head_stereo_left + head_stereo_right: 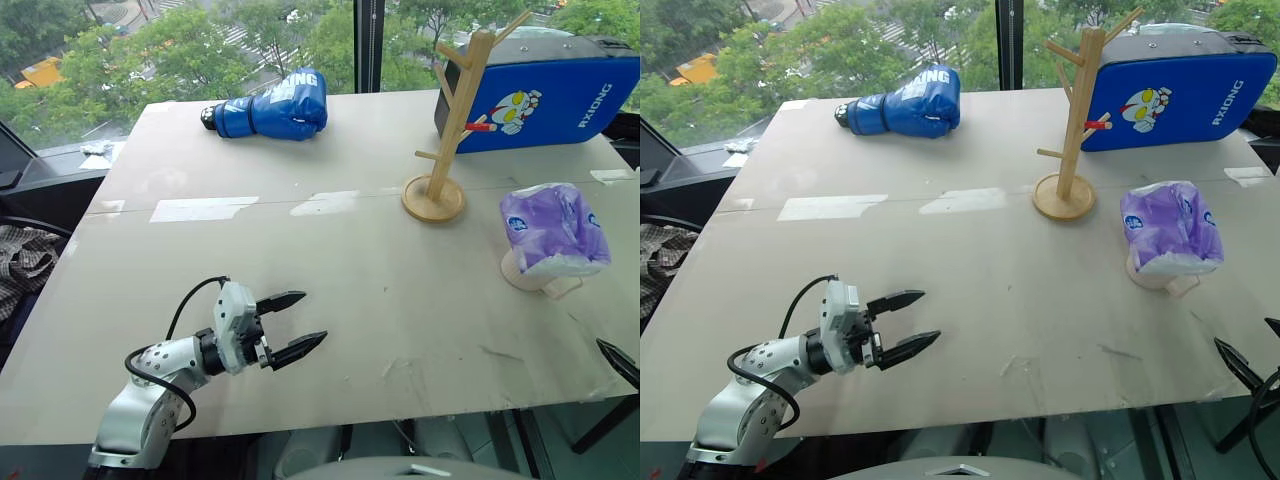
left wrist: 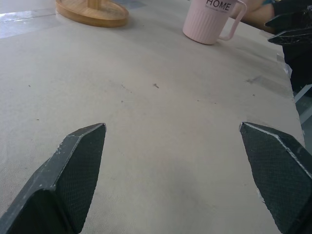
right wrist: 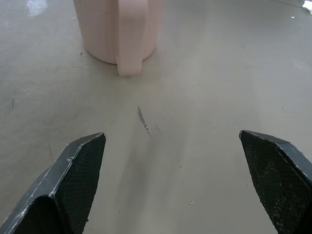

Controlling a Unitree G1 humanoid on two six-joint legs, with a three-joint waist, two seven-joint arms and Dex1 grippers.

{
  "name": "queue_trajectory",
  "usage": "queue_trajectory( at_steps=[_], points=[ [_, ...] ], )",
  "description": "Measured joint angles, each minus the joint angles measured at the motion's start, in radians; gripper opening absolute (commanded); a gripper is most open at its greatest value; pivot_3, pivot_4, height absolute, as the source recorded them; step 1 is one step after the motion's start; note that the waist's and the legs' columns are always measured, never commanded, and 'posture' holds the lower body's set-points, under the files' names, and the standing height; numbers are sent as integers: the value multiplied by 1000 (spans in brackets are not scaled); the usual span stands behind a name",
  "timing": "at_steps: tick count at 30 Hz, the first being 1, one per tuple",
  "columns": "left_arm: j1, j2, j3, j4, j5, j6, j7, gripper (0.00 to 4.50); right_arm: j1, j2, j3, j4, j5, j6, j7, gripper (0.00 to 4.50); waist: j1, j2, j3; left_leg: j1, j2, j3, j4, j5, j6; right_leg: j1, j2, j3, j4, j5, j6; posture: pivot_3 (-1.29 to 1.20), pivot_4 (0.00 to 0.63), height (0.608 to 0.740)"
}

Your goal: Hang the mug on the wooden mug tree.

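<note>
The task is standing at its very start, judging by how things are lying: the mug [image 2: 212, 22] is sitting upright on the table [image 1: 330, 300], on the robot's right, well apart from the wooden mug tree [image 1: 455, 125], whose pegs are all standing bare. A purple-and-white packet [image 1: 553, 228] is resting on top of the mug in the head views, so little more than the mug's base and its loop handle is showing beneath it there; the left wrist view is showing the side with the "HOME" lettering. The right gripper [image 3: 170, 141] is facing the mug's handle side with its fingers spread wide and holding nothing, near the mug but not touching it. The left gripper [image 1: 295, 325] is hovering over the near left part of the table, likewise wide open and empty, pointing across toward the mug. Everything is remaining to be done: the mug is waiting to be grasped, probably with the packet first needing to come off, then carried to the tree and its handle slipped over a peg. A blue boxing glove [image 1: 270, 108] and a blue pad [image 1: 545, 95] are lying at the table's far side.
</note>
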Motion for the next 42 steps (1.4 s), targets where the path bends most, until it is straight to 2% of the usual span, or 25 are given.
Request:
queue_trajectory(
  at_steps=[3, 6, 9, 17, 21, 24, 28, 32, 33, 35, 38, 41, 42],
  points=[
    [-12, -10, 0, 6, -1, -6, -7, 4500, -16, 0, 0, -7, 0, 0, -11, 4442, 0, 0, 0, 0, 0, 0, 0, 0, 0, 0, 0, 0, 0, 0, 0, 0, 150, 740],
    [-93, -22, -10, 9, -25, -15, -40, 4500, -50, 3, -3, -145, 17, 48, -78, 4442, -1, 2, 0, 0, 0, 0, 0, -1, -2, 0, 0, 0, 0, 0, 0, 0, 150, 740],
    [-173, -12, -24, -35, -39, -11, -70, 4500, -57, -51, -35, -313, 122, 152, -85, 4442, 0, 2, 0, 0, 0, 0, 0, 2, -3, 0, 0, 0, 0, 0, 0, 0, 150, 740],
    [-255, 20, -69, -110, -98, 47, -110, 4500, -74, -136, -86, -526, 98, 249, -134, 4442, 0, 0, 1, -2, 0, -1, 0, 2, -3, 0, 1, -3, -3, 0, 0, 0, 150, 740],
    [-207, 23, -71, -139, -106, 45, -115, 4500, -86, -187, -64, -563, -17, 256, -151, 4442, -2, 0, 1, -2, 0, -1, 0, 2, -3, 0, 1, -2, -3, 0, 0, 0, 150, 740],
    [-155, 27, -73, -143, -109, 29, -134, 4500, -100, -241, 39, -547, -189, 193, -152, 4442, -1, -1, 2, -1, 0, -1, 1, 2, -3, 0, 1, -3, -3, 0, 0, 0, 150, 740],
    [-104, 33, -72, -171, -111, 13, -149, 4500, -164, -268, 156, -479, -332, 113, -157, 4442, -1, -2, 2, -1, 0, -1, 1, 2, -3, 1, 0, -3, -3, 0, 0, 0, 150, 740],
    [-54, 38, -66, -209, -115, -4, -155, 4500, -242, -273, 237, -387, -404, 78, -166, 4442, -1, -3, 3, -2, 0, -1, 0, 2, -3, 0, 0, -3, -3, 0, 0, 0, 150, 740],
    [-44, 38, -66, -219, -117, -8, -156, 4500, -261, -272, 249, -366, -412, 76, -168, 3923, -1, -4, 4, -2, 0, -1, 0, 2, -3, 0, 0, -3, -3, 0, 0, 0, 150, 740],
    [-20, 38, -55, -248, -137, -10, -151, 4500, -294, -272, 268, -335, -436, 70, -172, 3200, -1, -4, 4, -2, 0, -1, 0, 2, -3, 0, 0, -3, -4, 0, 0, 0, 150, 740],
    [15, 39, -46, -298, -154, -11, -136, 4500, -313, -267, 274, -324, -453, 54, -171, 1636, 1, -4, 4, -2, 0, -1, 0, 2, -3, 1, 0, -3, -4, 0, 0, 0, 150, 740],
    [32, 39, -46, -321, -154, -11, -125, 4500, -332, -250, 274, -325, -455, 54, -171, 274, 1, -4, 4, -2, 0, -1, 0, 2, -3, 1, 0, -3, -4, 0, 0, 0, 150, 740],
    [34, 39, -46, -332, -154, -11, -118, 4500, -336, -245, 274, -326, -453, 60, -169, 70, 1, -5, 4, -2, 0, -1, 0, 2, -3, 1, 0, -3, -4, 0, 0, 0, 150, 740]
  ],
)
